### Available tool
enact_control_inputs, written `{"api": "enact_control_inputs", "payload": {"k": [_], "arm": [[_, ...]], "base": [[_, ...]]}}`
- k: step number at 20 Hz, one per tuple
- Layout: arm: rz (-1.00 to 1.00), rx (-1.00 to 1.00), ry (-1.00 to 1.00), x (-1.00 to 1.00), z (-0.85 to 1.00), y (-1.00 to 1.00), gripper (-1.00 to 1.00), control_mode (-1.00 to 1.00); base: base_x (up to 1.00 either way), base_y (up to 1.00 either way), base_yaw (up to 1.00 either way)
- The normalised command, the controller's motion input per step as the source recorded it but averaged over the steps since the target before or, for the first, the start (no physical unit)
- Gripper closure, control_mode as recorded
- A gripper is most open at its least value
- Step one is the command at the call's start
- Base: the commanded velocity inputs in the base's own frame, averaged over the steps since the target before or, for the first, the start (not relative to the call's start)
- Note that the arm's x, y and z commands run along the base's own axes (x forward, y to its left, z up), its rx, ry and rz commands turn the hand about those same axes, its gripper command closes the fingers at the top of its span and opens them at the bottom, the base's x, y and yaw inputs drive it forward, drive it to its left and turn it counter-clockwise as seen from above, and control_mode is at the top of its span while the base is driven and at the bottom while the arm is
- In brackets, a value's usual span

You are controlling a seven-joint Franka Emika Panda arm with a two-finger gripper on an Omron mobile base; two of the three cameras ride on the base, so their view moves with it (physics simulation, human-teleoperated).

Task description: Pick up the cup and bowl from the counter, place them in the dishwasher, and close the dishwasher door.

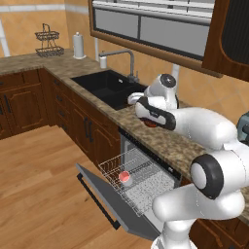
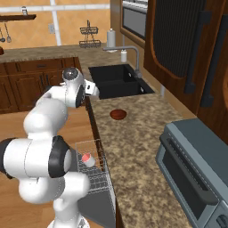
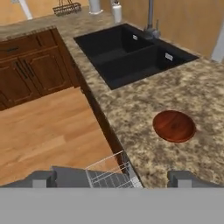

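Kitchen scene with the white arm raised over the edge of the counter (image 2: 133, 147), beside the black double sink (image 3: 131, 57). The gripper (image 3: 116, 178) shows in the hand view as two dark finger tips (image 3: 41, 178) standing wide apart near the bottom, with nothing between them; they point down at the counter's front edge and the corner of the wire rack (image 3: 111, 173) below it.

The bowl (image 3: 174, 126), dark reddish-brown and shallow, sits upright on the counter between the sink and the toaster oven (image 2: 196, 173), set back from the counter's edge. In the hand view it lies above and just inside the right finger tip, apart from it. In the left base view the arm's forearm covers most of it.

The dishwasher (image 1: 146, 160) stands open under the counter, with its door (image 1: 104, 199) tilted partway down and the long black bar handle along its outer edge. The white wire rack is pulled out over the door. The cup (image 1: 125, 177), white with a pink-red inside, stands upright in the rack, near its front left part as seen from the left base view.

A paper towel roll (image 1: 78, 46) and a wire basket (image 1: 48, 43) stand at the far end of the counter, well apart from the arm.
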Motion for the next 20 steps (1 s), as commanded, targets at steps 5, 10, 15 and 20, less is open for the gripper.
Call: {"api": "enact_control_inputs", "payload": {"k": [5,10,15,20], "arm": [[0.02,-0.34,0.22,-0.47,0.13,-0.01,-1.0,-1.0],[0.07,-0.15,0.01,-0.15,-0.53,-0.13,-1.0,-1.0],[0.15,-0.01,0.0,0.38,-0.65,-0.24,-1.0,-1.0],[0.05,-0.08,0.1,0.43,-0.35,-0.18,-1.0,-1.0]], "base": [[0.0,0.0,0.0],[0.0,0.0,0.0],[0.0,0.0,0.0],[0.0,0.0,0.0]]}}
